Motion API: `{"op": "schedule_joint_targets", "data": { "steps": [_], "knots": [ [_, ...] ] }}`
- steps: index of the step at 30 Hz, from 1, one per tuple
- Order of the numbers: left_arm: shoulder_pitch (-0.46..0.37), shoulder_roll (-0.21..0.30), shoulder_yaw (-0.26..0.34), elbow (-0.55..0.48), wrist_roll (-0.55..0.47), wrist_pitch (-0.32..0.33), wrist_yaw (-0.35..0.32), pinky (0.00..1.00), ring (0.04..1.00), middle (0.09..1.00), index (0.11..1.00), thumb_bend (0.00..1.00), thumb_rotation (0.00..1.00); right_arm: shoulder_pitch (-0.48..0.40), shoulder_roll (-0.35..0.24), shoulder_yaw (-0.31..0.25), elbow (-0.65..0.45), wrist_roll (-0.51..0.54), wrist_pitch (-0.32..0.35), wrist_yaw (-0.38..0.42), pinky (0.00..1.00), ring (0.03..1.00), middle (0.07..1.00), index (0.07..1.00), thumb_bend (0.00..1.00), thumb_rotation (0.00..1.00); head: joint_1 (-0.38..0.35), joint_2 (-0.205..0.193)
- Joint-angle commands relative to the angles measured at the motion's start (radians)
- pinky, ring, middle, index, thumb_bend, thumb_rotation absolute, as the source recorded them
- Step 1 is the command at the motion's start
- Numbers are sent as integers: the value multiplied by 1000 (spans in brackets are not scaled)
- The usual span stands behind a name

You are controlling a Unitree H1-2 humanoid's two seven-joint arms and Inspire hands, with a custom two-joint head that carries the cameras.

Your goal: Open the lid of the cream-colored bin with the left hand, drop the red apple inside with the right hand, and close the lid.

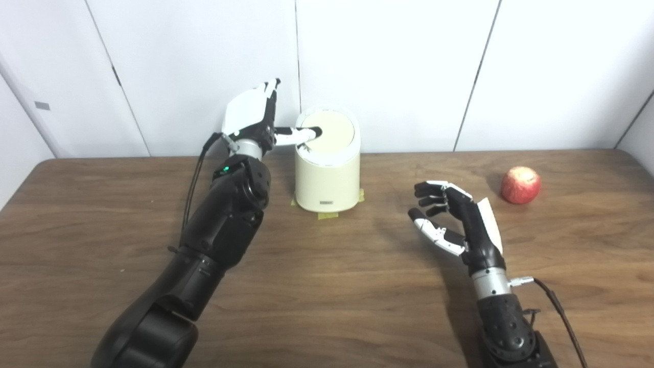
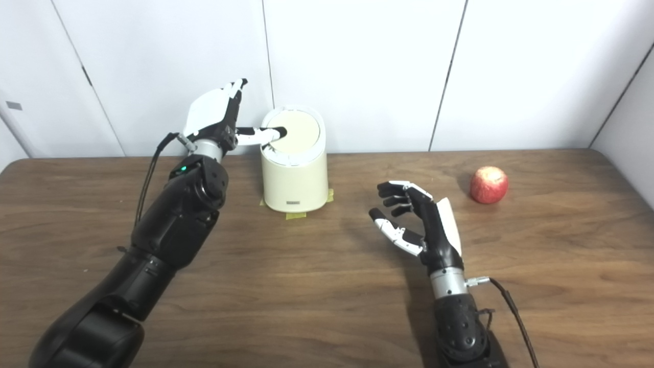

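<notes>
- Bench [image 1: 327,306]: brown wood grain, running up to a white panelled wall [image 1: 409,66].
- Bin [image 1: 327,176]: cream, round, upright near the back edge of the bench, left of centre. Bits of yellow tape [image 1: 327,215] show at its foot.
- Lid [image 1: 329,134]: round, cream, set in the top of the bin and tilted toward the viewer. I cannot tell whether it is pushed in at all.
- Left hand [image 1: 253,115]: raised just left of the bin, white back showing, fingers level, pointing toward the back wall and close together. The thumb [image 1: 301,134] sticks out sideways, its dark tip resting on the left part of the lid. It grips nothing.
- Left arm [image 1: 219,230]: black, slanting up from the lower left corner, a green light at the wrist.
- Apple [image 1: 520,185]: red with paler patches, lying on the bench well to the right of the bin, near the back. Nothing touches it.
- Right hand [image 1: 454,220]: poised over the bench between bin and apple, clear of both. Fingers loosely curled and apart, palm to the left, empty.
- Right arm [image 1: 503,317]: rises from the bottom edge, a cable trailing off the wrist.
</notes>
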Motion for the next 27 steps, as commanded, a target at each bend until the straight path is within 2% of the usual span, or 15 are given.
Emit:
{"op": "schedule_joint_targets", "data": {
  "steps": [1,4,6,11,12,17,23,27],
  "knots": [
    [-61,-6,-3,-20,17,4,-4,1000,1000,1000,1000,945,314,-8,20,9,19,-6,-34,-19,520,614,654,645,273,251,-3,-1],
    [-64,-10,-5,-25,21,6,-9,1000,1000,1000,1000,916,331,-10,22,8,23,-2,-31,-19,508,603,646,641,275,275,-1,-4],
    [-66,-11,-8,-27,28,6,-11,1000,1000,1000,1000,878,399,-10,25,6,27,7,-33,-20,511,603,645,640,288,300,-2,-5],
    [-73,-13,-20,-35,45,5,-14,1000,1000,1000,1000,843,484,-9,30,5,30,21,-38,-20,509,602,642,637,292,294,-3,-4],
    [-75,-13,-22,-35,47,4,-17,1000,1000,1000,1000,847,485,-9,30,6,31,21,-38,-20,513,606,644,638,300,323,-4,-4],
    [-83,-14,-32,-31,56,2,-19,1000,1000,1000,1000,877,444,-9,26,12,31,9,-36,-23,512,605,645,642,300,383,-4,-3],
    [-87,-11,-46,-22,74,2,-19,1000,1000,1000,1000,921,392,-12,19,21,32,-17,-41,-34,515,610,649,644,289,356,-5,-2],
    [-91,3,-89,-2,158,6,-3,1000,1000,1000,1000,983,335,-10,21,21,23,-13,-30,-34,505,600,640,640,291,316,-6,-1]
  ]
}}
